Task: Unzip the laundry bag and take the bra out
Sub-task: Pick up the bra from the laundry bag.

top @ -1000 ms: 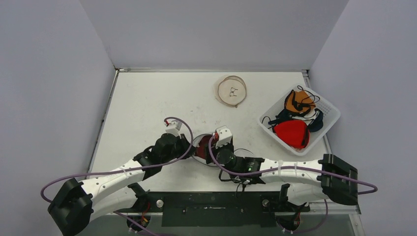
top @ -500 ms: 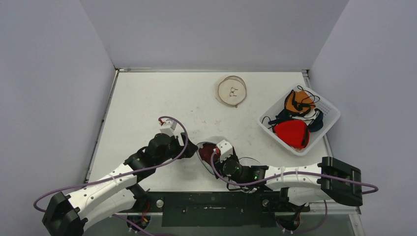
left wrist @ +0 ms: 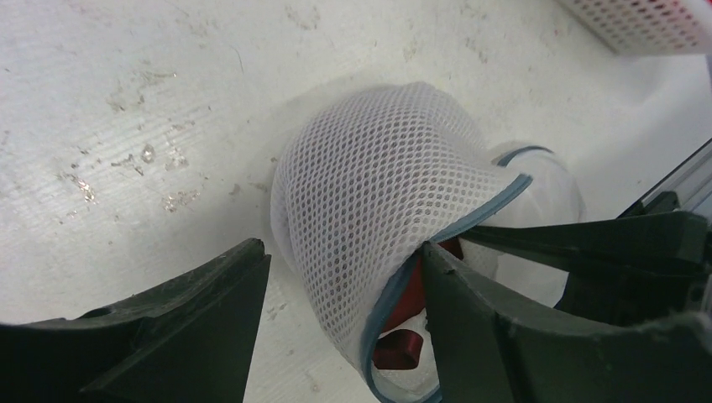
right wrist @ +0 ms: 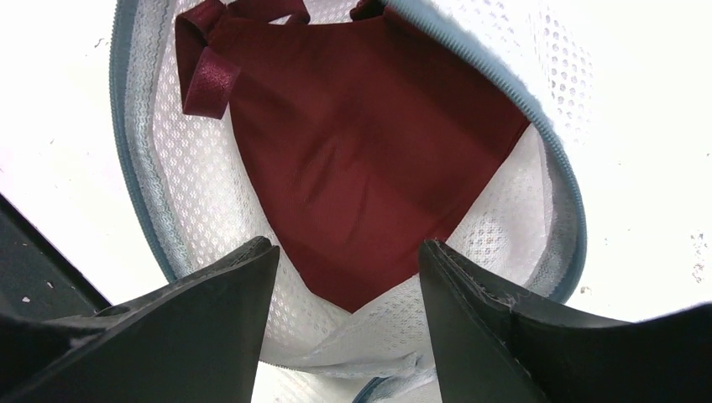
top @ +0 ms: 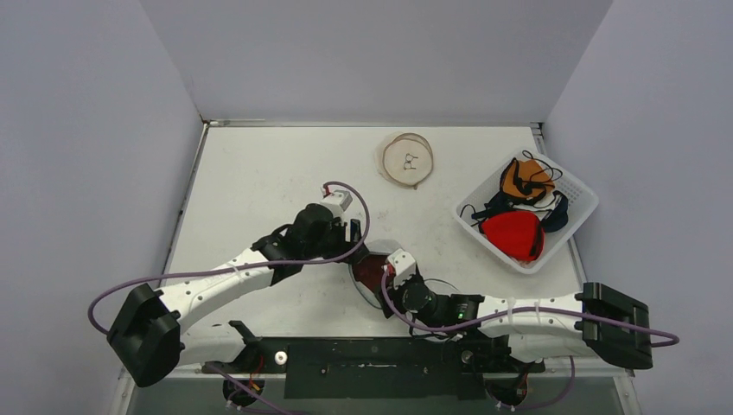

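Note:
The laundry bag [top: 370,270] lies unzipped near the table's front middle. It is white mesh [left wrist: 382,189] with a blue-grey zipper rim [right wrist: 126,168]. Its lid stands folded up. The dark red bra [right wrist: 361,143] lies inside, also visible [left wrist: 403,336] under the lifted lid. My left gripper [top: 353,242] is open at the bag's far-left side, and the lid's edge stands between its fingers [left wrist: 342,252]. One left finger [left wrist: 504,336] reaches just inside the rim. My right gripper [top: 396,264] hovers open over the bag's near side, its fingertips [right wrist: 346,248] straddling the bra's lower point.
A white perforated basket [top: 577,206] at the right holds orange, red and dark garments. A round beige mesh bag [top: 407,160] lies at the back middle. Walls close in the table on the left, back and right.
My left gripper was shut and has opened, and it has swung right and farther away to the bag's far side. My right arm drew back toward the near edge. The bra now shows more.

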{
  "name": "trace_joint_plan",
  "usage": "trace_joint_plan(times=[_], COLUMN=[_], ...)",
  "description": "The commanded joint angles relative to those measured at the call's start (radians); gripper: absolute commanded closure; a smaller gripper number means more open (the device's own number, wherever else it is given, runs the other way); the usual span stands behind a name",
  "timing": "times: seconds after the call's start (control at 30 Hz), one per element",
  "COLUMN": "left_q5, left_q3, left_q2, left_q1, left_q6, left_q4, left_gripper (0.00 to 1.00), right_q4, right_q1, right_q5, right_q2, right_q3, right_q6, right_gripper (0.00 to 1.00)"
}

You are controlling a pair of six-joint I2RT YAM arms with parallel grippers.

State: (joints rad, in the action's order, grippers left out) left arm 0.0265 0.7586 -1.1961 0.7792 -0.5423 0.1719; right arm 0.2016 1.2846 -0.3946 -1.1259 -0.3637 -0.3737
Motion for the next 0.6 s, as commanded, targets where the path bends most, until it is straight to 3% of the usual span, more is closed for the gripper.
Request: trace_joint_plan(times=[0.0, 0.27, 0.43, 0.57], left_q5=[0.032, -0.048, 0.114, 0.098], left_q3=[0.038, 0.059, 0.061, 0.086], left_q2=[-0.008, 0.15, 0.166, 0.095], left_q1=[0.015, 0.011, 0.014, 0.012], left_q6=[0.029, 0.108, 0.278, 0.362], left_q4=[0.01, 0.085, 0.107, 0.152], left_gripper=[0.34, 0.11, 0.09, 0.09], right_q4=[0.019, -0.023, -0.045, -0.053], right_q1=[0.012, 0.014, 0.018, 0.02], right_q5=[0.002, 0.001, 0.006, 0.013], right_q2=[0.052, 0.11, 0.145, 0.178], right_q3=[0.006, -0.006, -0.011, -0.011], right_q6=[0.001, -0.006, -0.017, -0.022], right_gripper=[0.37, 0.36, 0.36, 0.35])
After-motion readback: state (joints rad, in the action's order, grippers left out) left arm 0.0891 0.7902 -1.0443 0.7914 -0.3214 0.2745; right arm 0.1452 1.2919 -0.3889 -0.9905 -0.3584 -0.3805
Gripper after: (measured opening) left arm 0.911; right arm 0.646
